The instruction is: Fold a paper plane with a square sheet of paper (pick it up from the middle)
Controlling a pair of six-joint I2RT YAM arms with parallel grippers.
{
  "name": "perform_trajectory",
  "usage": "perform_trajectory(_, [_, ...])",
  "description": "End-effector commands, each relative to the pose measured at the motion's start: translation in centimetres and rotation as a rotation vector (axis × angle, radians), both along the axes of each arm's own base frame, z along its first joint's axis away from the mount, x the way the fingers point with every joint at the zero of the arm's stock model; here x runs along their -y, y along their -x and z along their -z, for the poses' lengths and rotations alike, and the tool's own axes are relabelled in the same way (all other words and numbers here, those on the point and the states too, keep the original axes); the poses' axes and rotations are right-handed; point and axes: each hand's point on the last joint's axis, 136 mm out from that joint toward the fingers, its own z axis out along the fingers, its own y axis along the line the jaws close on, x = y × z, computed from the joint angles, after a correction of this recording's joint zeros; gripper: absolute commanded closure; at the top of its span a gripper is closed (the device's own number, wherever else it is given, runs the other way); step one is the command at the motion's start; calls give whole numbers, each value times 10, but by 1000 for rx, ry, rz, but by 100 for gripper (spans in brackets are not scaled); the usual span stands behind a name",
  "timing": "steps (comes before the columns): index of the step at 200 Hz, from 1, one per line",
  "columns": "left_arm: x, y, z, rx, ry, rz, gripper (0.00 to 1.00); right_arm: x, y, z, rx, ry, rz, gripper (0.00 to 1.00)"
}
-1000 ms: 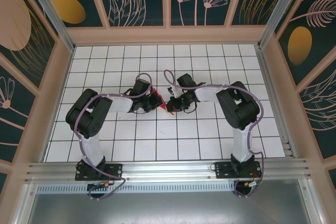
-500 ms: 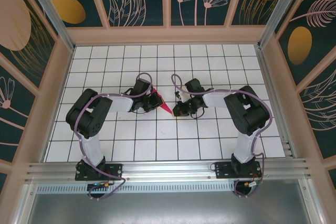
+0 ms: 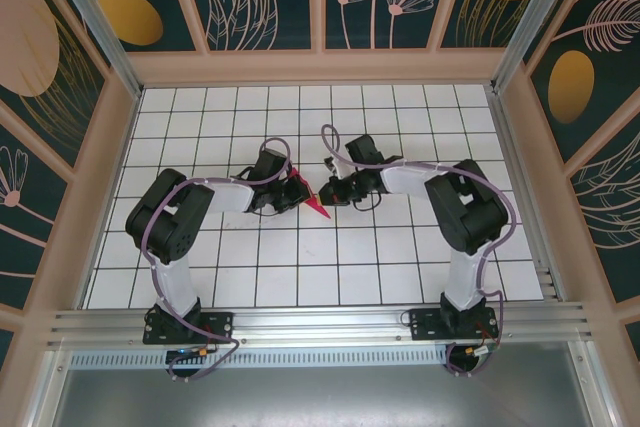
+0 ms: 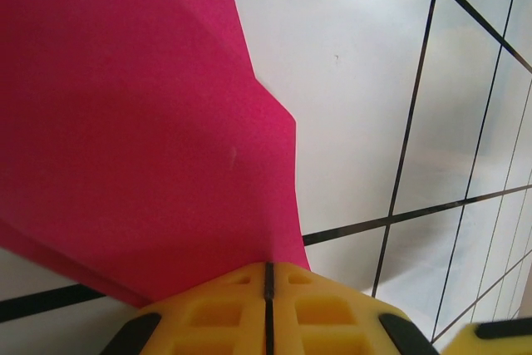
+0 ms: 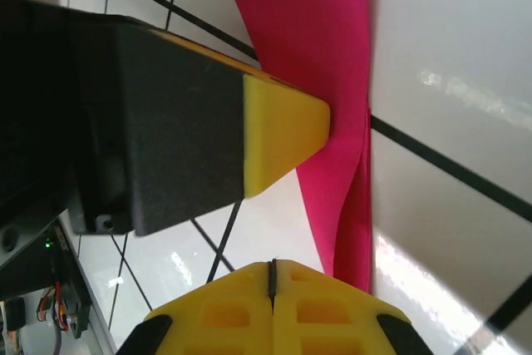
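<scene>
The magenta-pink sheet of paper (image 3: 310, 199) is folded into a slim pointed shape with its tip toward the near side, lying at the table's middle. My left gripper (image 3: 293, 190) is shut on its left edge; in the left wrist view the paper (image 4: 141, 139) spreads out from the closed yellow left gripper (image 4: 268, 268). My right gripper (image 3: 331, 190) sits just right of the paper, shut with nothing between its fingers. In the right wrist view the right gripper (image 5: 272, 265) is beside the paper's layered edge (image 5: 320, 64), with the left gripper's finger (image 5: 283, 135) opposite.
The white grid-tiled tabletop (image 3: 300, 277) is boxed in by wooden walls (image 3: 320, 65) at the back and both sides. An aluminium rail (image 3: 320, 322) runs along the near edge by the arm bases.
The right gripper drew back to the right from the paper, then returned close to its right side. The left gripper and the paper have held still.
</scene>
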Motion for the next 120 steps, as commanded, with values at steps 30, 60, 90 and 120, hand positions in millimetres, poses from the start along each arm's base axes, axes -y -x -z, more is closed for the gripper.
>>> perform_trajectory(30, [-30, 4, 35, -62, -157, -59, 89, -9, 7, 18, -54, 29, -36, 98])
perform_trajectory(60, [-28, 0, 31, -52, -149, -55, 89, -1, 8, 31, -67, 84, -19, 98])
perform_trajectory(90, [-21, -8, 16, -4, -123, -33, 88, 11, 8, 45, -80, 141, 9, 99])
perform_trajectory(120, [-1, -17, -25, 120, 1, 30, 83, 18, 11, 55, -110, 156, 25, 100])
